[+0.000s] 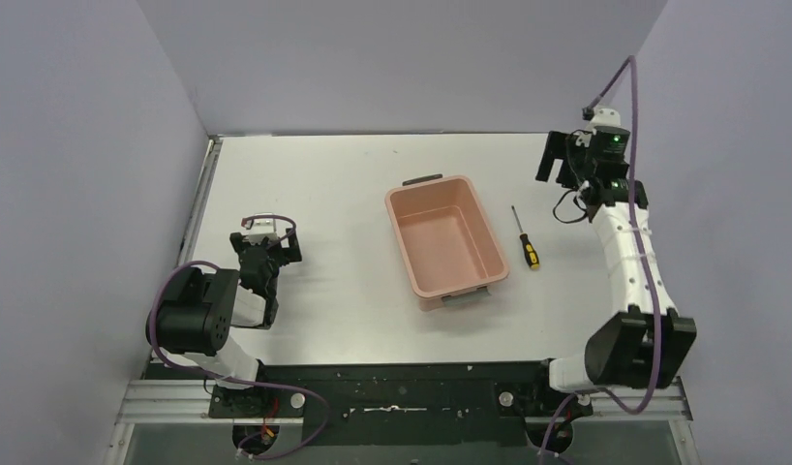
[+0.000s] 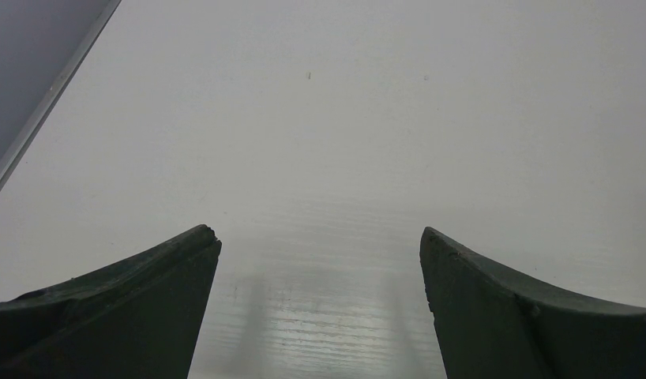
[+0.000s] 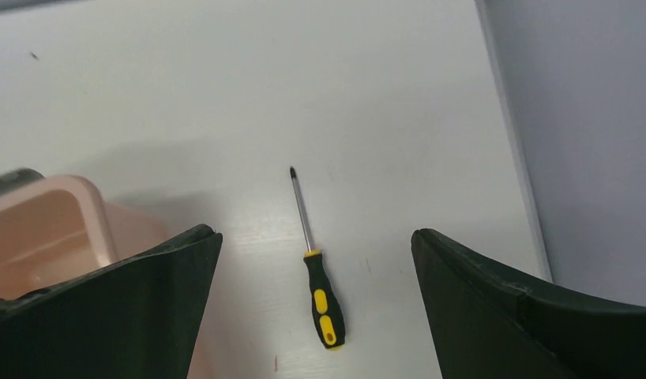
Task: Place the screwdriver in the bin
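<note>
The screwdriver (image 1: 524, 238) lies flat on the white table just right of the bin (image 1: 446, 242), its tip pointing away from the arms. The salmon-pink bin stands empty, a grey handle at each short end. My right gripper (image 1: 559, 160) hovers high above the far right of the table, open, with nothing in it. In the right wrist view the screwdriver (image 3: 313, 264) lies on the table below, between the spread fingers of that gripper (image 3: 315, 234), and a corner of the bin (image 3: 43, 229) shows at left. My left gripper (image 1: 266, 238) rests low at the left, open (image 2: 320, 237) over bare table.
Lavender walls (image 1: 82, 145) close the table in at the left, back and right. A metal rail (image 1: 203, 208) runs along the left edge. The right table edge (image 3: 519, 158) lies close beyond the screwdriver.
</note>
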`<action>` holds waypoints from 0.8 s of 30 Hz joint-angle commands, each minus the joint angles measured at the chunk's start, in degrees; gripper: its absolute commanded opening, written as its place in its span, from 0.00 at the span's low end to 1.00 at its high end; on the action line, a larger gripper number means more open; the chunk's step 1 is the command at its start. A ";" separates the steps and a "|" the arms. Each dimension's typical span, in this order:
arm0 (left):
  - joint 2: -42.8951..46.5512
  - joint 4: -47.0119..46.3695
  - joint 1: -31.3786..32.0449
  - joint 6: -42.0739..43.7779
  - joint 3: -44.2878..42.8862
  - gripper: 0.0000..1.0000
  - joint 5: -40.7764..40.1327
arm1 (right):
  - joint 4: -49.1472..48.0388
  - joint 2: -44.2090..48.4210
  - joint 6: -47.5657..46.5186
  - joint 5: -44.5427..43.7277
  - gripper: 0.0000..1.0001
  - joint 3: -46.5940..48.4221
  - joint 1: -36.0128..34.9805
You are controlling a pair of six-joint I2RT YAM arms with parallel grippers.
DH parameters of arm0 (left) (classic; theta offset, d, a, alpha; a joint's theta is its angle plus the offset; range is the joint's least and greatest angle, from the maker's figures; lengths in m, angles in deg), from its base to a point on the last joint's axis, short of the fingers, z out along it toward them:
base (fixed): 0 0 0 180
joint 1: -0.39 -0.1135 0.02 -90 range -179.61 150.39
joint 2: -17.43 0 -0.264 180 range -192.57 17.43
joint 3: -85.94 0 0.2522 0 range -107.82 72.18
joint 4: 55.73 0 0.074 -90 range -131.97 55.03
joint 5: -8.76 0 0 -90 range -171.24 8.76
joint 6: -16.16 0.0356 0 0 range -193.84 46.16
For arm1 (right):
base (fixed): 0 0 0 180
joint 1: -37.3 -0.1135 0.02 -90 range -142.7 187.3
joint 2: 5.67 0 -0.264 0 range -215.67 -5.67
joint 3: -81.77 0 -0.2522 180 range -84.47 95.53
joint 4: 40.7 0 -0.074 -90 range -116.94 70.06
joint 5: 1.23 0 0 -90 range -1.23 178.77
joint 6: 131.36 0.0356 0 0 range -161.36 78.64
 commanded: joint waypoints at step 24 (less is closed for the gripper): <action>0.37 -1.46 -0.29 0.56 -0.11 0.97 0.59 | 12.91 -32.41 -8.44 -3.36 0.01 -2.66 -2.61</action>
